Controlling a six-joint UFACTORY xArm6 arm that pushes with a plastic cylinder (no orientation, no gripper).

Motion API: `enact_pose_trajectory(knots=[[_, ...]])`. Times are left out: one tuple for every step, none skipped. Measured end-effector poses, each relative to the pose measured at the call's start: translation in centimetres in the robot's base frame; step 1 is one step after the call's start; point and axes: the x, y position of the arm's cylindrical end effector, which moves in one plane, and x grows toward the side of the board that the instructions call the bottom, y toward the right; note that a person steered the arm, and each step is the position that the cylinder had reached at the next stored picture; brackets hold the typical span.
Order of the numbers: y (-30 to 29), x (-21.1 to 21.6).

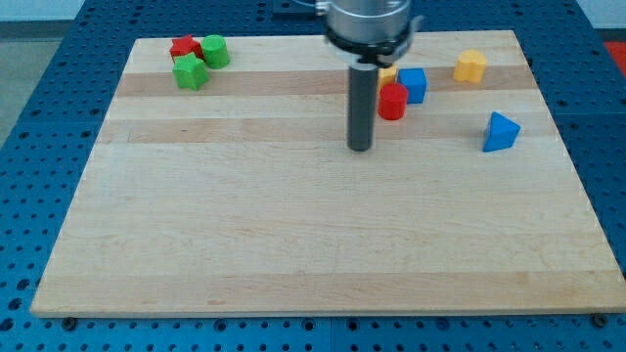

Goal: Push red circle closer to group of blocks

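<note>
the wooden board (293,244) lies on a blue perforated table (59,39), and its lower half, the part nearest to the view's bottom, carries no blocks.

going up, my tip (360,148) stands on the board a little right of the middle. it is a plain dark rod with no jaws, so it holds nothing; it touches no block. to the view's right, at almost the same height, sits the blue triangle block (501,132), well apart from the tip.

a bit farther, just up and to the right of the tip, is the red circle (392,102), a short red cylinder. it is near the rod but a small gap shows between them. the blue cube (414,85) is touching it or just beside it on the upper right, and a yellow block (388,74) peeks out behind the red circle, partly hidden by the rod, so its shape i cannot tell.

farther still, another yellow block (470,66) stands alone near the top right.

at the top left corner a group is gathered: a green star-like block (190,72), a green round block (215,51) and a red block (185,47), all close together.
</note>
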Motion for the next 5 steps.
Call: enact_pose_trajectory(knots=[[4.0,-1.2],[6.7,-3.3],[7.4,-4.9],[5.1,-5.0],[2.7,-5.3]])
